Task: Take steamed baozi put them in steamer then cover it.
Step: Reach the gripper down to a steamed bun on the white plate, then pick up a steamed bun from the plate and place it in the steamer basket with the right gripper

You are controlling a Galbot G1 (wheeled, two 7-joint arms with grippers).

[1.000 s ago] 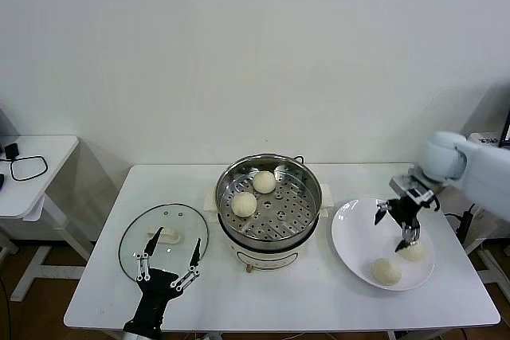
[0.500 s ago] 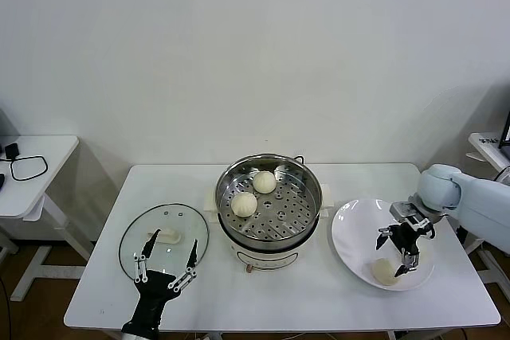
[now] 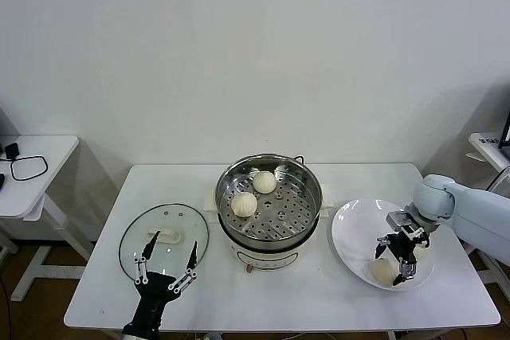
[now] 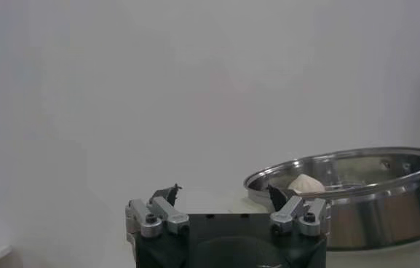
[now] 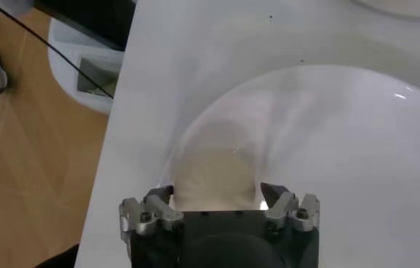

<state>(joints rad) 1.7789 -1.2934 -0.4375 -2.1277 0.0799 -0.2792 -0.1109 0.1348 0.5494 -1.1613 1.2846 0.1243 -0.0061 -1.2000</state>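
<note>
With the right gripper (image 3: 401,263) straddling a steamed baozi (image 5: 217,169) on the plate (image 3: 351,232) at lower right, its fingers not yet clamped, an off-centre squeeze could dent the bun or roll it away, while the left gripper (image 3: 166,266) waits wide open at lower left.

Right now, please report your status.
Right end effector around a baozi on plate. Left open by cover. Two baozi in steamer.

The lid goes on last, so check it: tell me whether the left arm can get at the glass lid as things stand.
Probably yes. The left gripper hangs open at the near edge of the cover, which lies flat on the table with nothing on it or in between.
</note>
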